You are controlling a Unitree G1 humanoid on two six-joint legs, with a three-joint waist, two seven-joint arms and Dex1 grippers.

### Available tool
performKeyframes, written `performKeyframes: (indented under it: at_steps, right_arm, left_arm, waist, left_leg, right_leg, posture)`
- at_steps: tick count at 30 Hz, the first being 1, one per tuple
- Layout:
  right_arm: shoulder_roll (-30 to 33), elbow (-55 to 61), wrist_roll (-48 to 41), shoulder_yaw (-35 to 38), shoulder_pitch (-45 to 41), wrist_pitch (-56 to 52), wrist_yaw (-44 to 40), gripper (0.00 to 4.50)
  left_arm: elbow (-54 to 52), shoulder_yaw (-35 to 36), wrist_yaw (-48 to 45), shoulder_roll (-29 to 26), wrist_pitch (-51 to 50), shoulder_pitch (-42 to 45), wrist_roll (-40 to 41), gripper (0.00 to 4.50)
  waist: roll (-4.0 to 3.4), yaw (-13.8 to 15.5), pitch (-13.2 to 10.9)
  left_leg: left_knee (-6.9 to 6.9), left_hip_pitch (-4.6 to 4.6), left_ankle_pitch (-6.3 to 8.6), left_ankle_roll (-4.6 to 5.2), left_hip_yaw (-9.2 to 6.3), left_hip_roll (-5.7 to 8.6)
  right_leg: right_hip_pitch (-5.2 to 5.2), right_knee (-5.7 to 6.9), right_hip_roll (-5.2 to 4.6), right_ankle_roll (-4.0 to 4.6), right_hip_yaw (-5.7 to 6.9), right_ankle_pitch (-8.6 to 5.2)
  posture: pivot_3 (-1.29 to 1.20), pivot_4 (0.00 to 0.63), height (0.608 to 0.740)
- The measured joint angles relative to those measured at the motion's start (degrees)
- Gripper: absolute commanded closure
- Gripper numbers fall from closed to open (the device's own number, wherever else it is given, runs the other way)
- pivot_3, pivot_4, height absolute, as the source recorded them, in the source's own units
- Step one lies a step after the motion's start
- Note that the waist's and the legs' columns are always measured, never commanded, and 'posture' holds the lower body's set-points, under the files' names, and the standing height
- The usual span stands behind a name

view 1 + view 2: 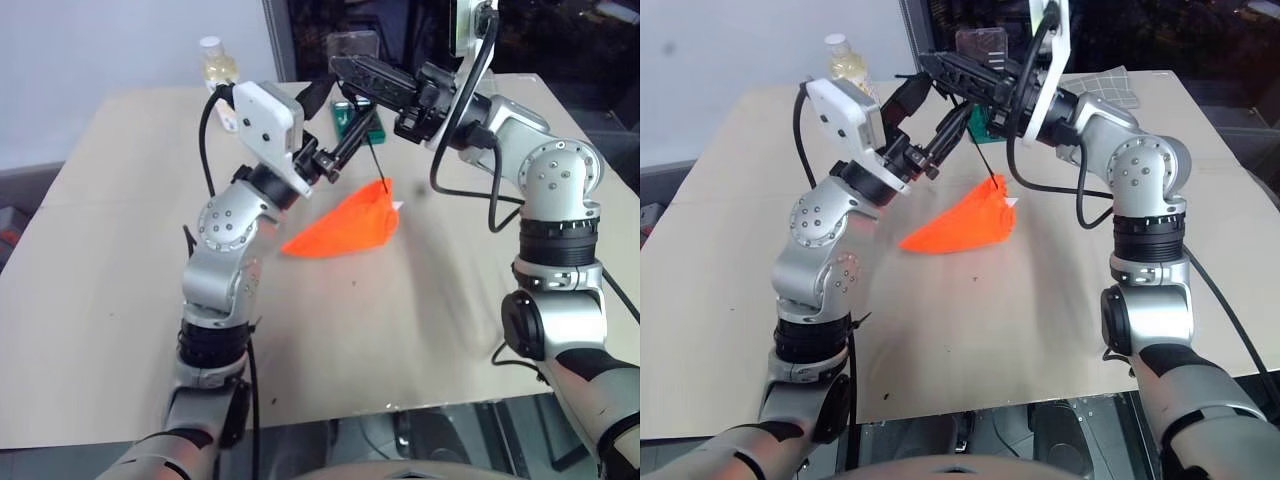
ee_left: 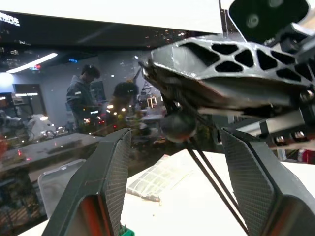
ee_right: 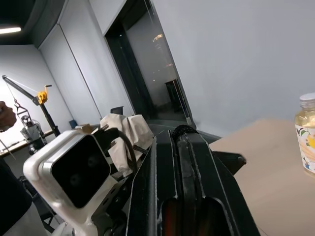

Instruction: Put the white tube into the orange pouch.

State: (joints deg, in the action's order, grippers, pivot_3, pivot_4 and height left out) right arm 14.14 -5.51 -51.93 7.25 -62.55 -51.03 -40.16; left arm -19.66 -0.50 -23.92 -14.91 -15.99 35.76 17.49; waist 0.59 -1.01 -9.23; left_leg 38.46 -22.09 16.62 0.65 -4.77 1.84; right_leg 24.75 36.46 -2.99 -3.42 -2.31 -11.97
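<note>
The orange pouch (image 1: pixel 345 230) lies slumped on the table, its upper corner lifted by a thin black cord (image 1: pixel 376 160). My right gripper (image 1: pixel 342 66) reaches in from the right above the pouch and is shut on that cord, with the dark bead (image 2: pixel 177 125) just under its tip. My left gripper (image 2: pixel 174 135) is open, its fingers (image 2: pixel 110 172) on either side of the bead and cord without touching them. A small white tip (image 1: pixel 397 207) pokes out at the pouch's upper right edge. It looks like the white tube, with the rest hidden.
A pale yellow bottle (image 1: pixel 213 62) stands at the table's far left edge. A green object (image 1: pixel 350 115) and a clear container (image 1: pixel 980 45) sit behind the grippers, with a grey checked cloth (image 1: pixel 1110 80) at the far right. People stand in the background of the left wrist view.
</note>
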Motion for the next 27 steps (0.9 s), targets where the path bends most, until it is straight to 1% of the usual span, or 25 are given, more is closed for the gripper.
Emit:
performKeyframes:
  at_steps: [3,4,5,6,7,9,21,27]
  right_arm:
    - [0.06,0.00,0.00,0.00,0.00,0.00,-0.21,4.50]
    - [0.09,0.01,0.00,0.00,0.01,0.00,-0.31,4.50]
    - [0.12,0.01,0.00,0.00,0.01,0.00,-0.35,4.50]
    - [0.13,0.02,0.00,0.00,0.01,0.00,-0.39,4.50]
    - [0.13,0.02,0.00,0.00,0.03,0.00,-0.44,4.50]
    - [0.15,0.14,-0.02,0.04,0.06,0.03,-0.54,4.50]
    - [0.16,0.14,0.14,0.03,0.39,-0.01,-0.39,4.50]
    - [0.07,-0.29,0.43,0.75,-0.10,0.22,1.12,4.50]
  left_arm:
    - [0.11,0.00,0.00,0.04,0.02,0.11,0.00,1.53]
    - [0.24,0.00,-0.03,0.03,0.05,0.21,-0.02,2.04]
    - [0.46,0.00,-0.03,0.03,0.05,0.42,-0.02,2.32]
    - [0.82,0.00,-0.03,0.03,0.06,0.83,-0.02,2.88]
    - [1.16,0.01,-0.03,0.03,0.07,1.37,-0.01,3.21]
    - [1.62,0.03,-0.04,0.06,0.07,2.18,0.03,4.24]
    - [2.15,0.01,0.26,0.15,-0.04,1.83,-0.11,4.28]
    - [2.95,-1.50,-2.24,-0.22,-2.29,-3.89,0.74,4.28]
  waist:
    - [0.00,0.01,0.00]
    - [0.00,0.01,0.00]
    - [0.00,0.01,0.00]
    - [0.00,0.01,0.00]
    - [0.00,0.03,0.00]
    - [0.00,0.04,0.00]
    - [0.00,0.02,0.00]
    - [0.00,-0.01,0.00]
  left_leg:
    - [0.00,0.00,0.00,0.00,0.00,0.00]
    - [0.00,0.00,0.00,0.00,0.00,0.00]
    - [0.00,0.00,0.00,0.00,0.00,0.00]
    - [0.01,0.00,0.00,-0.01,0.00,0.00]
    - [0.01,0.00,0.00,-0.01,0.00,0.00]
    - [0.02,0.00,0.00,-0.01,0.01,0.01]
    - [0.01,0.01,0.00,-0.01,0.01,0.01]
    - [0.01,0.01,0.00,-0.01,0.03,0.01]
  right_leg:
    - [0.00,0.00,0.00,0.00,0.00,0.00]
    - [0.00,0.00,0.00,0.00,0.00,0.00]
    - [0.00,-0.01,0.00,0.00,0.00,0.00]
    - [0.00,-0.02,0.00,0.00,0.00,0.00]
    - [0.00,-0.03,0.00,0.00,0.00,0.00]
    - [0.00,-0.02,-0.01,0.00,-0.01,0.00]
    - [0.00,0.01,-0.01,0.00,-0.02,0.00]
    - [0.01,0.09,0.00,0.00,-0.04,0.00]
  posture:
    - [0.00,0.150,0.740]
    - [0.00,0.150,0.740]
    - [0.00,0.150,0.740]
    - [0.00,0.150,0.740]
    - [0.00,0.150,0.740]
    - [0.00,0.150,0.740]
    - [0.00,0.150,0.740]
    - [0.00,0.150,0.740]
